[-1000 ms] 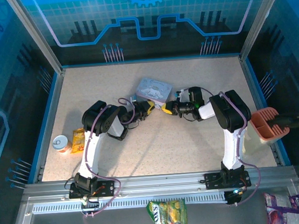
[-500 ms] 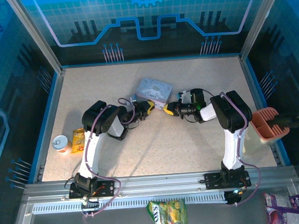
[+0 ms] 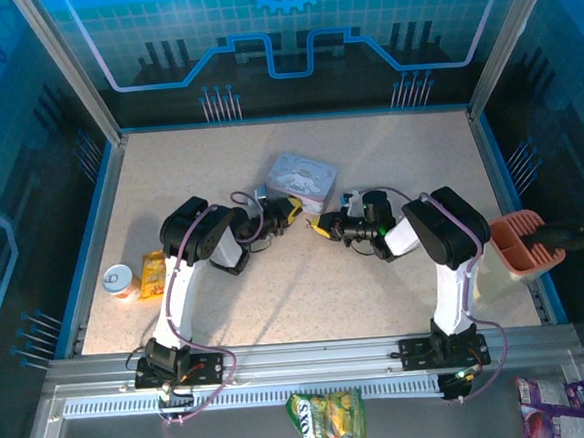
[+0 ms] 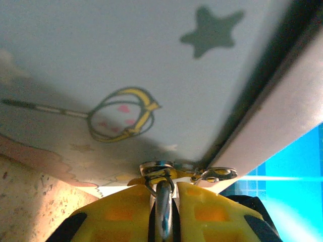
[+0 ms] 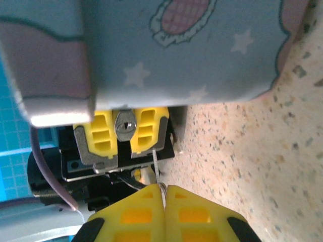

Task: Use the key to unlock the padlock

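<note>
left gripper clamps the padlock in closed jaws, its keyhole facing the right gripper. those jaws pinch the key shut, its blade aimed lockward but seemingly just beside the keyhole, not in it.

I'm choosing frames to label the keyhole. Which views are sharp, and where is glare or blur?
Right wrist: padlock keyhole fairly sharp, tin corner blown out white. Left wrist: tin soft, shadowed toward the bottom. Top external: sharp, padlock too small to read.

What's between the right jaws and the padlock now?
Right wrist view: a thin silver key blade, tip short of the keyhole of the small silver-faced padlock.
</note>
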Available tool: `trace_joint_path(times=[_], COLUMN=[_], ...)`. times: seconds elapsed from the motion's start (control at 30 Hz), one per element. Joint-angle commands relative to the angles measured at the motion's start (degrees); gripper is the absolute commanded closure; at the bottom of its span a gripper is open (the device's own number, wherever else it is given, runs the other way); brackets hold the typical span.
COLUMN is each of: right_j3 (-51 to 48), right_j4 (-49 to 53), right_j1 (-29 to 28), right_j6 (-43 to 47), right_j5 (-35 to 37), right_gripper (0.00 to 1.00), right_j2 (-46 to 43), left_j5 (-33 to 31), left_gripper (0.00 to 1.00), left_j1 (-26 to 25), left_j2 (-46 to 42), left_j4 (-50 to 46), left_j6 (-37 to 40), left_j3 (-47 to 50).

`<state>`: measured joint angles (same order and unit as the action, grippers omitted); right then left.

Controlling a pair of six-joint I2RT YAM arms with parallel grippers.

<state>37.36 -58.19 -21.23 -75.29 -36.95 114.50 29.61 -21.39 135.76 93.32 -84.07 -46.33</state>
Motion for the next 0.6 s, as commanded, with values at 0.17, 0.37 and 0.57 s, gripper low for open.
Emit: trace_joint_path(times=[0.17,0.37,0.57], right_j3=[2.1,2.8,3.7], right_j4=[-5.3,-10.0,-10.4], right_j1=[-1.6,-1.4,-2.1], right_j6=[-2.5,-5.0,-5.6], right_j5=[2.9,2.5,1.9], right_gripper=[1.00,1.00,1.00], right_j2=[2.8,4.8,5.1], left_j5=[2.0,2.7,2.7], left_gripper=[1.00,1.00,1.00], left_j1=[-0.6,-0.6,-0.5], left_j2=[7.2,7.2,7.4], left_j4=[-13.1,-13.1,-13.1], left_j6=[-0.7,0.1,0.3], left_j3=[4.3,4.2,4.4])
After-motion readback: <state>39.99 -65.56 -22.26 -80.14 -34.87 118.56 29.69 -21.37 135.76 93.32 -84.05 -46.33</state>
